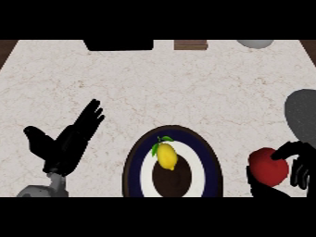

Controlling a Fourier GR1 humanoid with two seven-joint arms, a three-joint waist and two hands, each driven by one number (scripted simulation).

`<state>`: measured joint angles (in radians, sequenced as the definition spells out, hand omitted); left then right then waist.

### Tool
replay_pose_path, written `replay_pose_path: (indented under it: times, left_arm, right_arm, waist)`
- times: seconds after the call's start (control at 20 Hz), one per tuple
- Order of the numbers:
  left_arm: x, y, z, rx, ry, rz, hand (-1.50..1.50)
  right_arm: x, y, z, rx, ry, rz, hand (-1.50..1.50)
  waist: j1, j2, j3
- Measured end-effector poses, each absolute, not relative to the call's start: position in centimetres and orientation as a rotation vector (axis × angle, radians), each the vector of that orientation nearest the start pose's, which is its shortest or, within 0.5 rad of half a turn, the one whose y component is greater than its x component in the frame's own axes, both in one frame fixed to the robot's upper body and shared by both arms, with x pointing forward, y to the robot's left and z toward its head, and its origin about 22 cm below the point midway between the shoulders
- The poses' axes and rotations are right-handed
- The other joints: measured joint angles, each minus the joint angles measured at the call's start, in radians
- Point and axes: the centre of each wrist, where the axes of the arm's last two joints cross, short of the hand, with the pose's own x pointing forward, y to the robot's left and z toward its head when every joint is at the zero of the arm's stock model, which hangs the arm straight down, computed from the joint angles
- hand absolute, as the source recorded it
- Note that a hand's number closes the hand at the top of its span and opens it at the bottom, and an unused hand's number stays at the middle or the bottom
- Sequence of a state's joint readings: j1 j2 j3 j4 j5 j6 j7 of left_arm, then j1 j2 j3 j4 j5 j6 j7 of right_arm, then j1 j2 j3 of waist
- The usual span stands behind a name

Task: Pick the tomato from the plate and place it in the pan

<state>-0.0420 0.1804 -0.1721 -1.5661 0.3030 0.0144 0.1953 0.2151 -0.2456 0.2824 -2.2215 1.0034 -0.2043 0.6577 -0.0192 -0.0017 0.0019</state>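
At the far left, the left hand [68,141] rests above the tabletop [160,78] with its fingers straight and spread, pointing away from the robot. It holds nothing and lies well apart from every task item.

At centre, near the lower edge of the view, sits the plate [134,159], dark blue at the rim with a white ring and a dark middle. A lemon [167,156] with a small green leaf lies on it. No tomato is on the plate.

To the right of the plate, the tomato [267,165] is off the plate and held by the right hand [302,169]. The fingers [288,150] are curled over its top and right side, with the thumb apparently below. The tomato is round, so no long axis governs its orientation.

At the far right, the pan [311,118] shows as a grey speckled disc, partly cut by the edge of the view. It lies just beyond the right hand, up and slightly right of the tomato. Judged from this layout, the coming move is a short carry forward and to the right, followed by release over the pan.

Along the far edge stand a dark object, a brown block and a pale grey round object, too small to identify.
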Motion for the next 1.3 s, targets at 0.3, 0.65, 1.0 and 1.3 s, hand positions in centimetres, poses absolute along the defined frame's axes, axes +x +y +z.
replay_pose_path:
  times: [0.3, 0.65, 1.0, 1.3]
  left_arm:
    - [24.4, 22.2, 1.3, -0.223, -1.361, -0.081, 0.0]
    - [25.2, 21.8, 0.6, -0.223, -1.361, -0.091, 0.0]
    - [25.8, 21.5, 1.4, -0.232, -1.36, -0.096, 0.0]
    - [26.0, 20.6, 1.0, -0.236, -1.365, -0.1, 0.0]
  right_arm:
    - [18.1, -27.3, 8.6, -1.137, -1.422, 0.307, 1.5]
    - [22.9, -33.5, 5.6, -1.282, -1.395, 0.305, 1.5]
    - [26.4, -39.8, 3.3, -1.452, -1.374, 0.166, 1.5]
    - [28.4, -44.5, 1.8, -1.488, -1.381, 0.076, 1.5]
  waist:
    - [0.015, 0.001, 0.0]
    - [0.024, 0.004, -0.001]
    - [0.033, 0.006, 0.0]
    - [0.039, 0.009, 0.001]
